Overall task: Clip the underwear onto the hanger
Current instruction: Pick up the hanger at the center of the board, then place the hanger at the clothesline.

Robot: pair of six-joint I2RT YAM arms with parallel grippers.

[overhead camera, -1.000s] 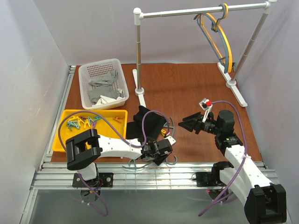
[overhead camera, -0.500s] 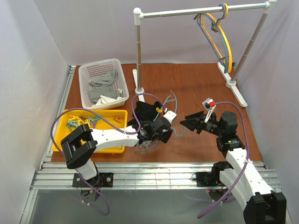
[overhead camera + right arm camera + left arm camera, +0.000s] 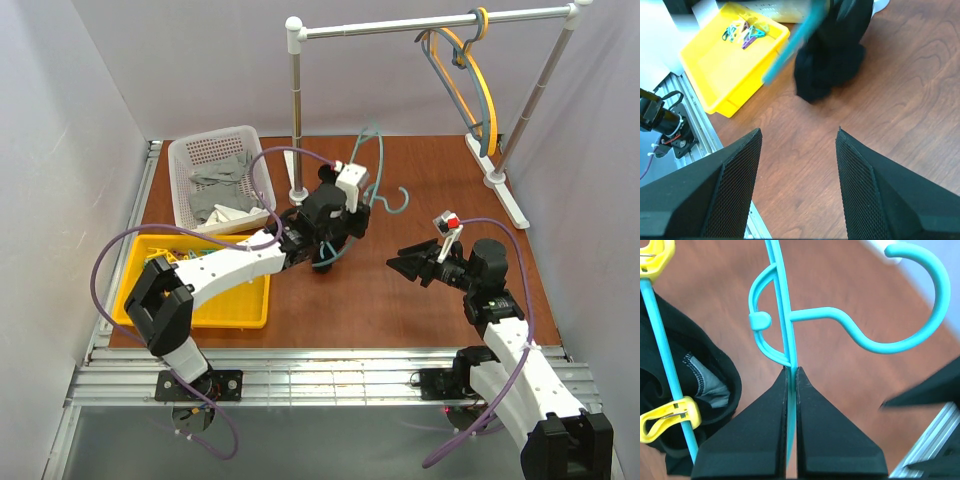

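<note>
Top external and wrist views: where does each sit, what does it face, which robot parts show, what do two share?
Top external: above, behind the bases, facing the table; left arm, right arm show.
Left wrist: faces the hanger; left gripper shut on it.
Right wrist: faces the yellow tray; right gripper open.
Shared: both wrists see the underwear.

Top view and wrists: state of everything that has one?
hanger: held up by the left gripper, near its hook
underwear: clipped to the hanger, hanging
yellow clips: shut on hanger and underwear
left gripper: jaws shut on the hanger
right gripper: jaws open, empty
yellow tray: spare clips inside
basket: grey cloths inside
</note>
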